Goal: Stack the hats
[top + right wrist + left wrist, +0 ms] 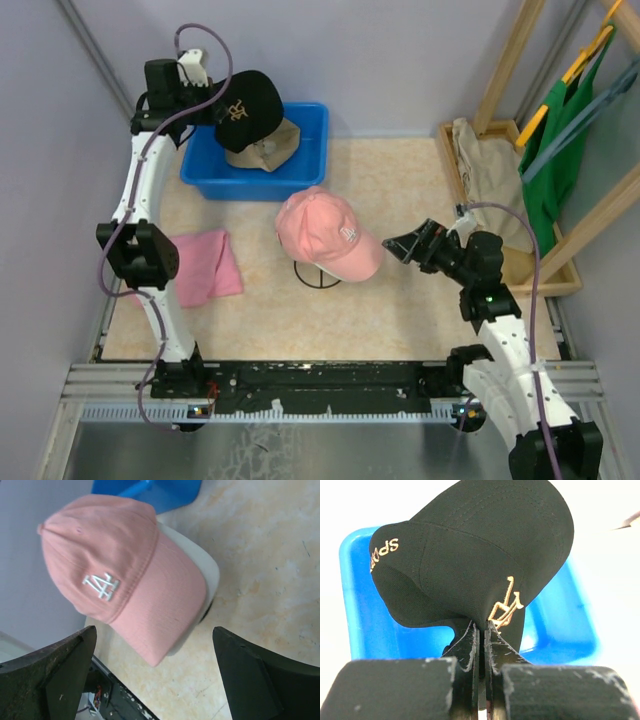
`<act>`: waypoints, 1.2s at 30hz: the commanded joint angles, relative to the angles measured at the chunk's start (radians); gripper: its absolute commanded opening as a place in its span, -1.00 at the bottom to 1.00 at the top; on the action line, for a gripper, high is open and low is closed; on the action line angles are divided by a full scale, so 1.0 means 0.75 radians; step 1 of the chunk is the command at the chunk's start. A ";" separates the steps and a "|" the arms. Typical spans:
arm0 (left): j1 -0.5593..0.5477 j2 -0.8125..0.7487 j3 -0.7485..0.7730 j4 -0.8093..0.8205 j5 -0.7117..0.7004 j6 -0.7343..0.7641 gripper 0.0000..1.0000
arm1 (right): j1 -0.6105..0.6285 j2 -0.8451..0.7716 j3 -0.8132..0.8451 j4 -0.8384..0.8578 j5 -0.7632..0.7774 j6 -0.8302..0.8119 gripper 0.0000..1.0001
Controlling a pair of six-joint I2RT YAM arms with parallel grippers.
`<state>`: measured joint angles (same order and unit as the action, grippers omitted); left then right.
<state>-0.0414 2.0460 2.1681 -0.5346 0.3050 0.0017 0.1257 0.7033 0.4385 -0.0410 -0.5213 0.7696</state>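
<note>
My left gripper (212, 110) (482, 626) is shut on the edge of the black hat (245, 105) (480, 555), which hangs above the blue bin (310, 150) (360, 605). A tan hat (268, 148) lies in that bin beneath it. In the middle of the table a pink hat (325, 232) (125, 575) sits on top of a white hat (207, 575), both on a small black stand (315, 275). My right gripper (398, 247) (154, 630) is open, just right of the pink brim and apart from it.
A flat pink cloth (205, 265) lies at the left near my left arm. A beige garment (490, 170) rests in a wooden frame at the right, with green clothes (560, 140) hanging behind it. Grey walls close in the left and back.
</note>
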 commanded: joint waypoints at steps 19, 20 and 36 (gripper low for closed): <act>-0.016 -0.518 -0.136 -0.312 0.785 0.085 -1.00 | 0.266 0.364 0.724 0.146 -0.159 -0.362 0.63; -0.016 -0.542 -0.158 -0.312 0.808 0.073 -1.00 | 0.277 0.386 0.753 0.148 -0.155 -0.376 0.61; -0.263 -0.737 -0.302 -0.488 0.675 0.132 -1.00 | 0.455 0.721 1.182 0.099 -0.132 -0.504 0.53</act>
<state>-0.2214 1.5085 1.9472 -0.8555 0.8680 0.0650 0.4515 1.2335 1.2354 0.0177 -0.6151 0.4278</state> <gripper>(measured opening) 0.026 0.767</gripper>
